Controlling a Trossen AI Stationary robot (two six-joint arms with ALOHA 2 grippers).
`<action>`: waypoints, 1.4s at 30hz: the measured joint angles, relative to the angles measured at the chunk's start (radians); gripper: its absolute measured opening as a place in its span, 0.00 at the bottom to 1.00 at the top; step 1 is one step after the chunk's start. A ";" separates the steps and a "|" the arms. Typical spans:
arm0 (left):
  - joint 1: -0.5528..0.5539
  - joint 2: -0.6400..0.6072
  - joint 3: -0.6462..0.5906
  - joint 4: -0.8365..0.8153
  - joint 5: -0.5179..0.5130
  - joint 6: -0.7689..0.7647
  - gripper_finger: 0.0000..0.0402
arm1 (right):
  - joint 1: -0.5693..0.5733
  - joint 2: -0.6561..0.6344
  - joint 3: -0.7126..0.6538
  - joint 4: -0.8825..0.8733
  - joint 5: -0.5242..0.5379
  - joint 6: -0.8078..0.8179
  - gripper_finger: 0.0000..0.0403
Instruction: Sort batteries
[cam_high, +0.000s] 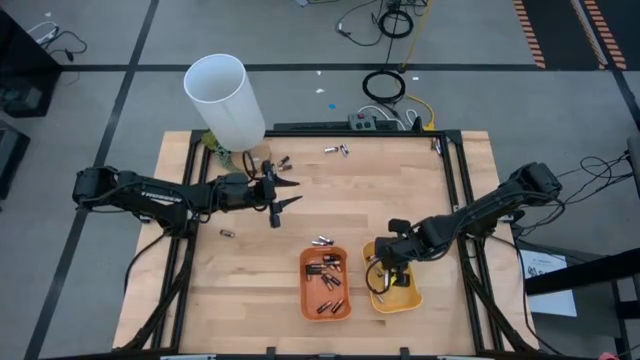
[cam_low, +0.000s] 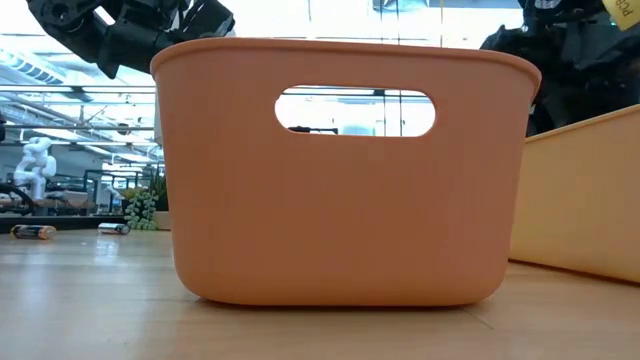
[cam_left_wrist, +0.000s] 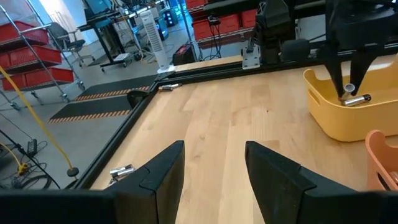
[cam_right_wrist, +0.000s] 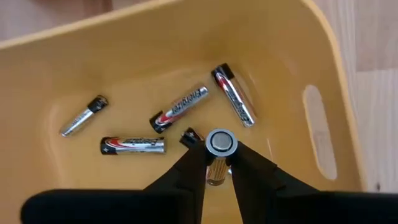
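Over yellow tray (cam_right_wrist: 62, 50) — right claw (cam_right_wrist: 217, 165) grips battery (cam_right_wrist: 220, 143).

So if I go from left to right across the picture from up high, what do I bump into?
Left gripper → orange tray → right gripper over the yellow tray.

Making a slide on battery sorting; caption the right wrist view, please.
Right gripper holds a silvery battery upright between its fingertips over the yellow tray, five batteries already inside.
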 joint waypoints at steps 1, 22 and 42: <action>0.000 0.000 0.000 0.000 0.000 0.000 0.45 | 0.000 0.000 -0.003 0.004 0.002 0.004 0.17; 0.000 0.000 0.000 -0.109 0.000 -0.075 0.45 | 0.002 -0.001 0.132 -0.002 -0.030 0.008 0.25; -0.223 0.003 0.200 -1.384 0.056 -0.650 0.45 | 0.002 -0.002 0.158 0.268 0.415 -0.597 0.25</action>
